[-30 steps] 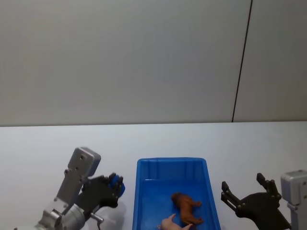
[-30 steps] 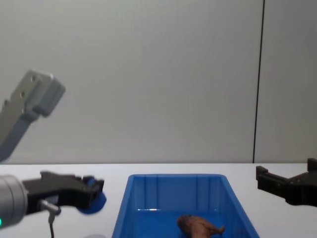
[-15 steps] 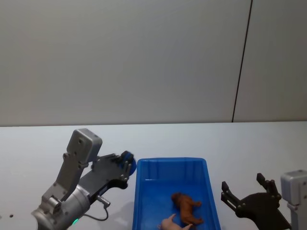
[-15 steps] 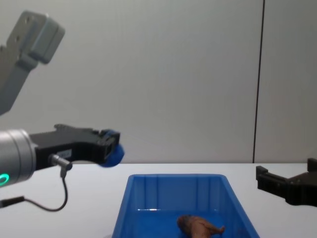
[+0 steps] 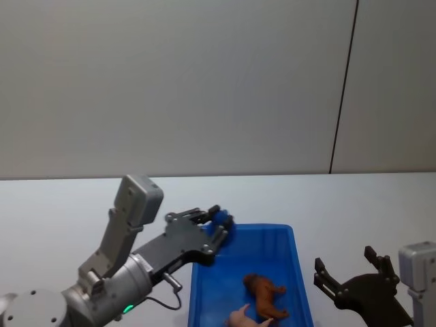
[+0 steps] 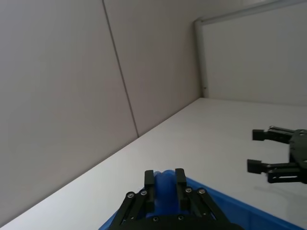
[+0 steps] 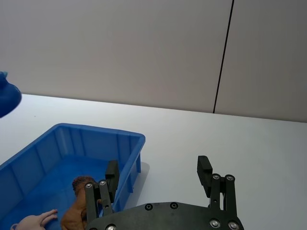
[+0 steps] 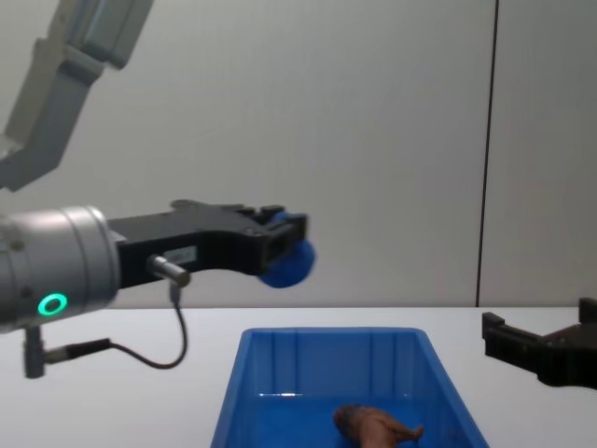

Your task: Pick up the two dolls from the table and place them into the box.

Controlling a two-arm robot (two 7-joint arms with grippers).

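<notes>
My left gripper (image 5: 218, 225) is shut on the blue doll (image 5: 224, 221), holding it in the air over the far left corner of the blue box (image 5: 245, 229). From the side, the blue doll (image 8: 287, 262) hangs well above the box rim (image 8: 326, 332). In the left wrist view the doll (image 6: 165, 189) sits between the black fingers. The brown doll (image 5: 266, 297) lies on the box floor near the front, also seen low in the chest view (image 8: 378, 426). My right gripper (image 5: 354, 270) hangs open above the table right of the box.
A small pale pink thing (image 5: 242, 317) lies beside the brown doll inside the box. White tabletop (image 5: 61, 204) spreads left, right and behind the box. A plain wall with a dark vertical seam (image 5: 343, 88) stands behind.
My left gripper has risen and swung right with the blue doll, from the table left of the box to above its far left corner. The right arm has not moved.
</notes>
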